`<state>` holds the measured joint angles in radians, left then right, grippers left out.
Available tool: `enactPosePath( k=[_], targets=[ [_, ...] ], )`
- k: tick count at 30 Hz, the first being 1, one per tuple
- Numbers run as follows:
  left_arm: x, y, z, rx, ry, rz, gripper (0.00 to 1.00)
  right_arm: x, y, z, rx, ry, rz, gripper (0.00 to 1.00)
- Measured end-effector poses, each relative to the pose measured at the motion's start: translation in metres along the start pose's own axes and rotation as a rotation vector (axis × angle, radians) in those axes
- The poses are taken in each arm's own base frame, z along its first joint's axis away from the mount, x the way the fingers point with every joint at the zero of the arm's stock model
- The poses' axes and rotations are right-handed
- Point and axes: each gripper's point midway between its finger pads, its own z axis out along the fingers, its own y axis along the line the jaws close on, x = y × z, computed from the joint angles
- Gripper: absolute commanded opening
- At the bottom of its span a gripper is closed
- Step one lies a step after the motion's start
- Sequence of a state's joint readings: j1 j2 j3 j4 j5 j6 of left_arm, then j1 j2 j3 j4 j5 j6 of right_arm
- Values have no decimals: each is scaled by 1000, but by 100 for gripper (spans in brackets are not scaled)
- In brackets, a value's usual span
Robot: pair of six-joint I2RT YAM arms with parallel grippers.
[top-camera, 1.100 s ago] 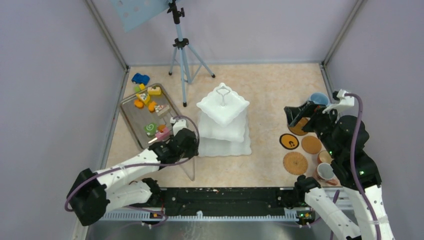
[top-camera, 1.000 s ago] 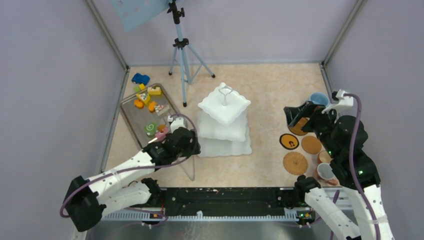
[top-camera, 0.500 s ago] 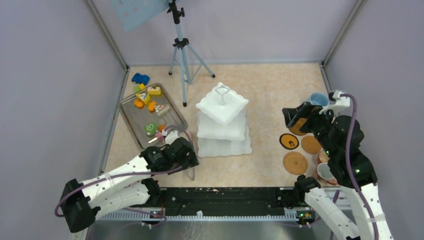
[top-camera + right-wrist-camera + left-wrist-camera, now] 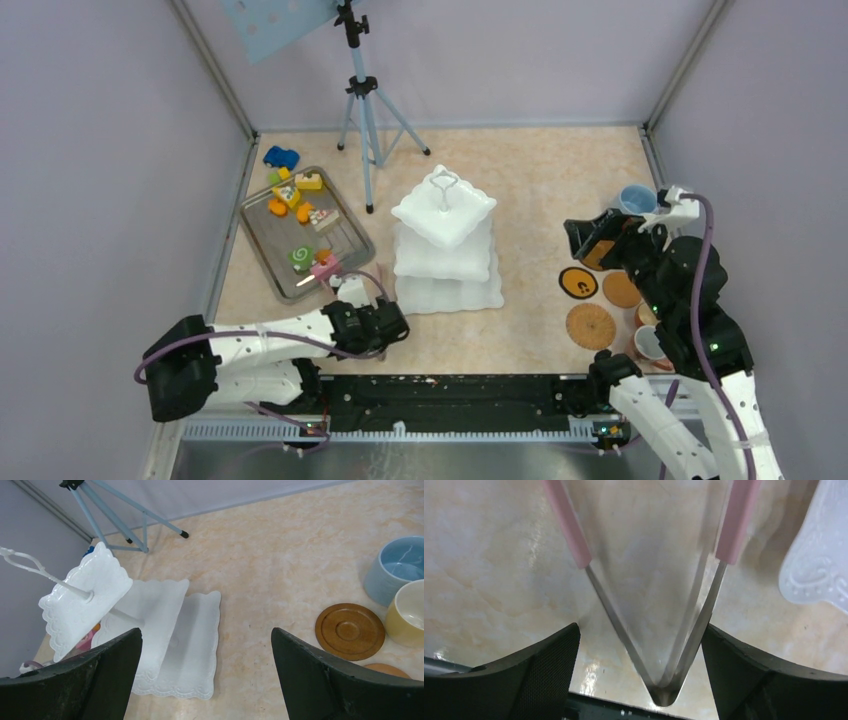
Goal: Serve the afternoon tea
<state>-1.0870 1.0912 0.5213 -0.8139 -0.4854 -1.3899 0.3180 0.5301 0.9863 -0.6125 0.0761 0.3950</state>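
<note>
The white three-tier stand (image 4: 445, 240) is mid-table and also shows in the right wrist view (image 4: 165, 625). Toy pastries (image 4: 300, 215) lie on the steel tray. My left gripper (image 4: 385, 325) is low, near the front-left of the stand. It is open (image 4: 639, 630) and straddles the hinge end of pink-tipped metal tongs (image 4: 664, 685) without touching them. My right gripper (image 4: 590, 235) is open and empty (image 4: 205, 635), held above the coasters (image 4: 591, 325). The blue mug (image 4: 397, 567), the cream mug (image 4: 412, 612) and a brown coaster (image 4: 350, 631) are to its right. A pinkish mug (image 4: 652, 343) stands at the near right.
The steel tray (image 4: 262, 250) lies at the left, with a blue toy car (image 4: 281, 157) behind it. A tripod (image 4: 365, 100) stands at the back behind the stand. Walls close in both sides. The arms' base rail (image 4: 450, 395) runs along the near edge.
My left gripper has pulled back from the tray's corner toward the near edge and come down over the tongs. My right gripper has barely moved.
</note>
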Motion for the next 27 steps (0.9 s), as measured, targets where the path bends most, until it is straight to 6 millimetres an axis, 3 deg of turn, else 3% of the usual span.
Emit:
enactPosePath(
  k=[9,21,27],
  targets=[
    [-24,-4,19,-93,-269,27,96,25,-7,8,9,58,3,99],
    [-46,-5,35,-130,-499,-34,94,23,-5,6,2,47,6,99],
    [-48,-4,37,-134,-532,-32,84,22,-5,5,1,46,6,99]
  ],
)
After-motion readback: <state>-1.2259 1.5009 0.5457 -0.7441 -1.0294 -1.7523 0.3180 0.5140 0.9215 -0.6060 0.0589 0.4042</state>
